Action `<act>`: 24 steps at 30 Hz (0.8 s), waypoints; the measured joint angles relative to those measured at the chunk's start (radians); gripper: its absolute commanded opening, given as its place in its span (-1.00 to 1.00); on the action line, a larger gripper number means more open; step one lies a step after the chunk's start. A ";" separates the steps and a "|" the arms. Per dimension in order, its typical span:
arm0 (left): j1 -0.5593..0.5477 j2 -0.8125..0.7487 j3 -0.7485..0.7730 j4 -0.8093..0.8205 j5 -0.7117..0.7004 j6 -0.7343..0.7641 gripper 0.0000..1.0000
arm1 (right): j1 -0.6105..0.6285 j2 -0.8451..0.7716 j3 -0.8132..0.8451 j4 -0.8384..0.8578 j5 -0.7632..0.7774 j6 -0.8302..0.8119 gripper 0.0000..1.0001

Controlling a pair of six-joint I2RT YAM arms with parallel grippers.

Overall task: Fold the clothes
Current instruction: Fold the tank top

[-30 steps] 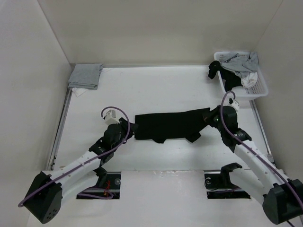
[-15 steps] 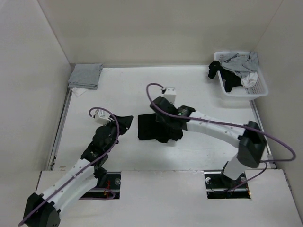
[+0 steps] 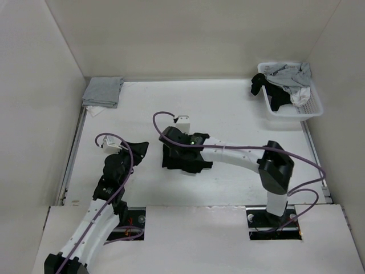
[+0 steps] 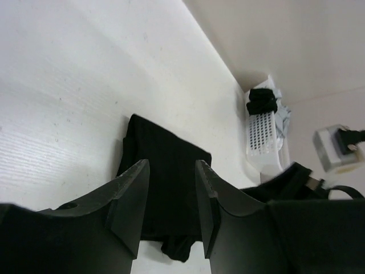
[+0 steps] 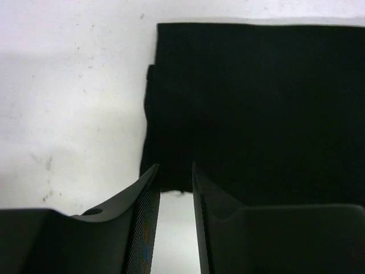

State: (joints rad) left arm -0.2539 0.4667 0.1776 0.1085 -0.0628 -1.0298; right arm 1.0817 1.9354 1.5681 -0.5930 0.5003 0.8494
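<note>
White plastic basket (image 3: 308, 111), well apart to the right of the right gripper (image 5: 174, 171), holds grey and black garments (image 3: 288, 80). Both grippers are released and empty. The black top (image 3: 188, 162) lies folded on the counter (image 3: 228, 108), under the right gripper and just ahead of the left gripper (image 4: 171, 165). Of the wrist views, only the left shows the basket.

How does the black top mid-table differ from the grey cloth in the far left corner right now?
The black top is dark; the grey cloth is pale. The top lies mid-table beneath the right gripper; the cloth sits alone in the far left corner. The top's near edge is ragged; the cloth is a neater rectangle. Both lie folded on the table.
</note>
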 measured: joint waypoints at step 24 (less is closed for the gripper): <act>-0.139 0.269 0.071 0.024 -0.119 0.177 -0.03 | -0.515 -0.943 -1.061 0.728 -0.185 -0.110 -0.20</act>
State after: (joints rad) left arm -0.3927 0.7361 0.2485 0.1322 -0.1818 -0.8528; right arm 0.5671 0.9920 0.5076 0.1352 0.3157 0.7395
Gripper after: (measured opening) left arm 0.442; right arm 0.306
